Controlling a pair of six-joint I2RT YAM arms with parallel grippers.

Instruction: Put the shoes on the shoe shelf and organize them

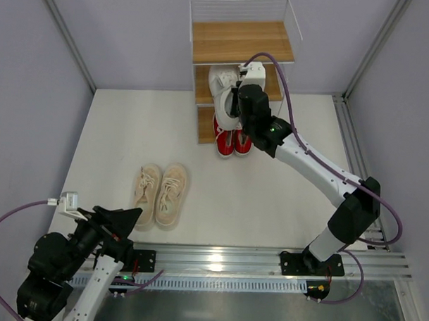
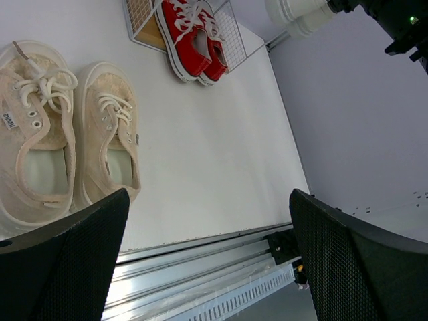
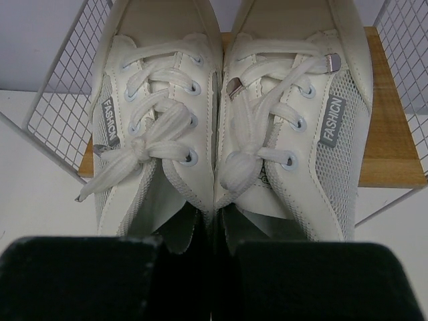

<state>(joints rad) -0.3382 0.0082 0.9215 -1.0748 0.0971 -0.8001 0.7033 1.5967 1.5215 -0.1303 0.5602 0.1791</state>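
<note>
From above, the shoe shelf stands at the top middle of the frame, against the wall. The right arm reaches up to it from the lower right. The right claw is at the middle board with the white shoes. The arm's black end covers part of them. The red shoes sit side by side at the bottom of the shelf, with their heels sticking out onto the table. The beige shoes lie side by side on the table at the left middle, well apart from the shelf. The left claw hangs at the lower left, near the beige heels, spread wide and holding nothing. A metal rail runs along the bottom. A purple cable loops over the right arm.

The left wrist camera shows the beige shoes at the left edge, laces tied. The red shoes and a bit of the shelf are at the top. The two black fingers of the left claw stand far apart in the bottom corners (bare table and the metal rail show between them).

The right wrist camera is filled by the white shoes, toes pointing up over the wooden board. White wire sides stand at both edges. The right claw is at the bottom, its fingers pressed close, pinching the inner heel edges of both shoes.
</note>
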